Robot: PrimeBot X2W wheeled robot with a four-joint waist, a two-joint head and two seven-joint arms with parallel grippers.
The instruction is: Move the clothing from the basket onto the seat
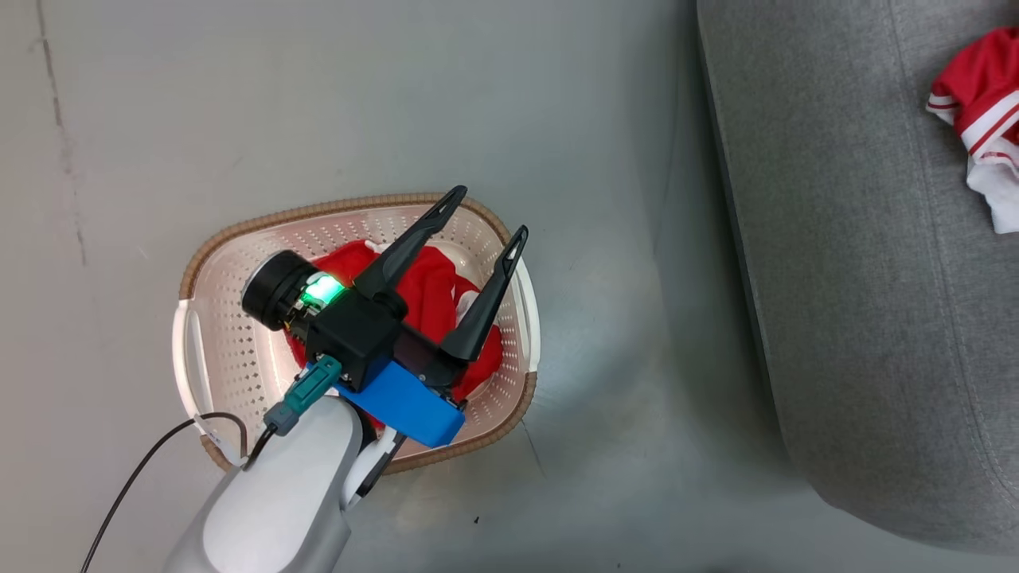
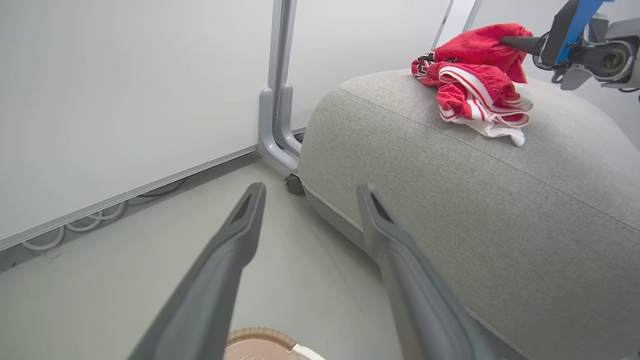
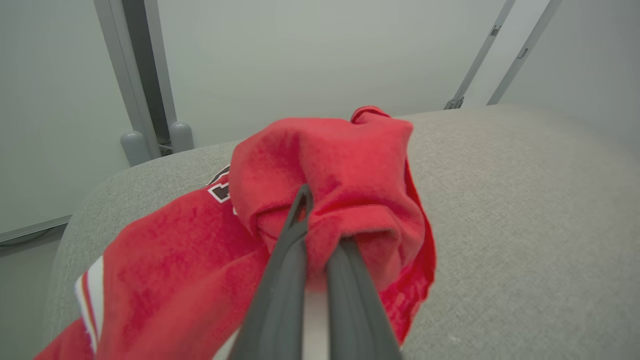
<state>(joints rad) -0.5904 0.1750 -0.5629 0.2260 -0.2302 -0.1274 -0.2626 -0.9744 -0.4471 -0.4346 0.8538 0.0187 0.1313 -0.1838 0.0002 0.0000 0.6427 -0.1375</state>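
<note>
Left hand (image 1: 491, 211) hung above the basket (image 1: 231, 334), its two dark fingers spread wide with nothing between them. Red clothing (image 1: 430, 294) lay heaped in the bottom of the basket, which stood on the grey floor (image 1: 398, 103) apart from the seat (image 1: 860, 278). Right hand (image 3: 317, 235) was clenched on a red garment (image 2: 475, 80) with white striped trim, which was already resting on top of the seat.

Several things could have gone wrong from here. If the right hand had drawn back without letting go, the soft fabric bunched over its fingertips would likely have come with it, and the garment might have slid off the rounded cushion onto the floor. Even once released, a fold could have caught on a fingertip.

From above, the left hand's fingertips sat close to the basket's brown rim. A descent that was off-line could have struck the rim or the perforated wall and shoved or tipped the light basket. A shallow pinch might have lifted only part of the heap, leaving cloth trailing that could snag the rim or drop in the gap before the seat.
</note>
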